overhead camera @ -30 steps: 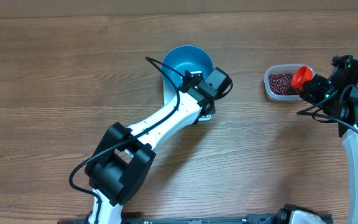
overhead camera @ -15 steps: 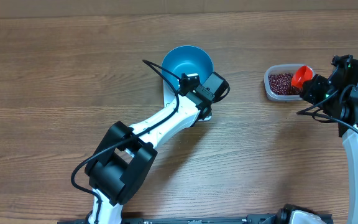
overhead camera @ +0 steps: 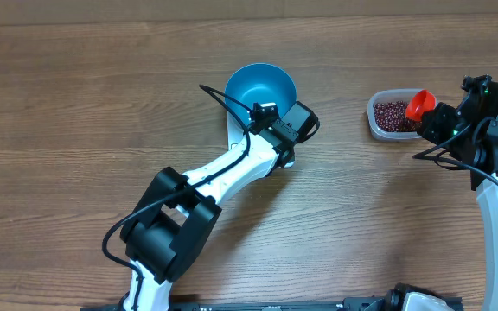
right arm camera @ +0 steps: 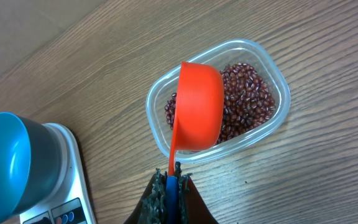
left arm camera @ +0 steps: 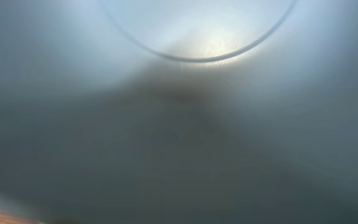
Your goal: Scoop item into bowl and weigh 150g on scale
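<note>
The blue bowl (overhead camera: 260, 86) is the biggest vessel. It stands upright on the white scale (right arm camera: 70, 168) in the middle of the counter (overhead camera: 76, 104), and its inside shows only bare blue. The left tool (overhead camera: 271, 117) sits at the bowl's near rim. Its wrist view is filled by a blurred blue-grey surface with one curved line, so its fingers cannot be made out. The tool is closed, but I cannot tell whether it pinches the rim.

Well to the right lies the clear rounded-rectangular tub (right arm camera: 156, 124), apart from the scale. It holds the item, a shallow layer of small dark red-brown beans (right arm camera: 247, 93).

Over the tub's right side hangs an orange scoop (right arm camera: 197, 106), its cup tipped on edge. It looks empty. The right tool (right arm camera: 171, 183) is clamped on the scoop's thin handle, jaws tight together around it.

The scale's buttons and display edge face the robot.

The counter is brown wood-grain laminate. A paler tan band runs beyond its far edge, and nothing more of the room shows.
</note>
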{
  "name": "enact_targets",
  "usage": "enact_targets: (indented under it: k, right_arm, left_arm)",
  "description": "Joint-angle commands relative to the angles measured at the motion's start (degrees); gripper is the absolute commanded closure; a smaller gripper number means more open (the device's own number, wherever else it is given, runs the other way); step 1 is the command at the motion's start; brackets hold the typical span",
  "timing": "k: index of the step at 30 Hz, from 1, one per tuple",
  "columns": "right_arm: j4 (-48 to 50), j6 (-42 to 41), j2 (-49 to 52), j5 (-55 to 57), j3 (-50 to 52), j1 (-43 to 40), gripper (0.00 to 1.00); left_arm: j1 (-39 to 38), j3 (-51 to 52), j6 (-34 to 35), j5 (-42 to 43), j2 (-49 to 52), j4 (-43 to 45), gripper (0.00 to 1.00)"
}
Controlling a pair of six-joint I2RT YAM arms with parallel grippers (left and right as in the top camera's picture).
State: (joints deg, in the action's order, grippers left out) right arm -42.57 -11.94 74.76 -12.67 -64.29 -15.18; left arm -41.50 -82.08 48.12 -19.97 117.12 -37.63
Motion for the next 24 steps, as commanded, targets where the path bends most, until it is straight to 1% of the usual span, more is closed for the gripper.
enact_targets:
  k: [1,24]
  right_arm:
    - [0.5,0.3,0.0,0.2,-1.4,0.1,0.96]
    - [0.4,0.3,0.0,0.2,-1.4,0.1,0.96]
  left_arm:
    - [0.3,0.6,1.2,-0.9,1.5,0.2,0.96]
    - [0.3,0.6,1.2,0.8,2.5,1.3,0.96]
